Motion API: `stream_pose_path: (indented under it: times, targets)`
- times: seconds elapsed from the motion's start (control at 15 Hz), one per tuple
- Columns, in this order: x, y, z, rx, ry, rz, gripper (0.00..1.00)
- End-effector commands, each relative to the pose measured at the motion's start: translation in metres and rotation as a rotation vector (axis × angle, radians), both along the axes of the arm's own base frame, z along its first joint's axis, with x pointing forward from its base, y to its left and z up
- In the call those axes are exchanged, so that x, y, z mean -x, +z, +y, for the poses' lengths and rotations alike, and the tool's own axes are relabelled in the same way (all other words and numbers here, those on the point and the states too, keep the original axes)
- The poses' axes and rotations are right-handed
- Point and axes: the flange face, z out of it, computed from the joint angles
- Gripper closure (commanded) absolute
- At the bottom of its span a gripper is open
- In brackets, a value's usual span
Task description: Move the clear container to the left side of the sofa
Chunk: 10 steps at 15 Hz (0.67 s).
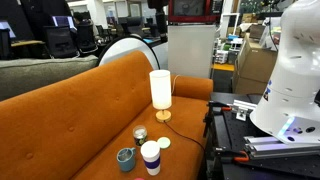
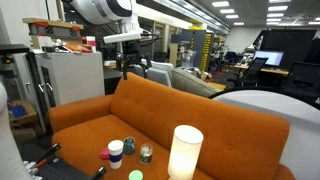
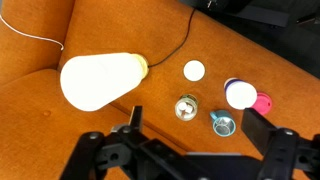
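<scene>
The hand [image 3: 192, 128] hangs high over the sofa [image 1: 70, 105], fingers spread wide and holding nothing. From the wrist view it looks roughly lined up above the clear container [image 3: 186, 107], though at this height I wouldn't swear to it. That little jar stands untouched on the seat, just beside the teal cup [image 3: 222, 123] and the white cup [image 3: 240, 94] and near the lamp [image 3: 100, 80]. So by my reckoning nothing of the job is done yet: the descent, the grip, the carry to the sofa's left side and the release are all to come.
</scene>
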Motion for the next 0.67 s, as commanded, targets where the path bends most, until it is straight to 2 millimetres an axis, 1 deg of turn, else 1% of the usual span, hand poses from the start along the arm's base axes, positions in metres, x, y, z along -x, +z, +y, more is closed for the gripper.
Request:
stream_pose_path:
  times: [0.0,0.13,0.33,0.4,0.47,0.6]
  targets:
    - [0.0,0.001,0.0,0.0,0.0,0.0,0.0]
    - [-0.008,-0.011,0.006,-0.018,0.019,0.013,0.0]
    - [-0.021,-0.034,0.016,-0.045,0.044,0.065,0.0]
    - [-0.01,-0.027,0.016,-0.025,0.023,0.049,0.0]
    - [-0.012,-0.034,0.018,-0.025,0.025,0.064,0.0]
    - [-0.011,-0.034,0.017,-0.025,0.023,0.062,0.0]
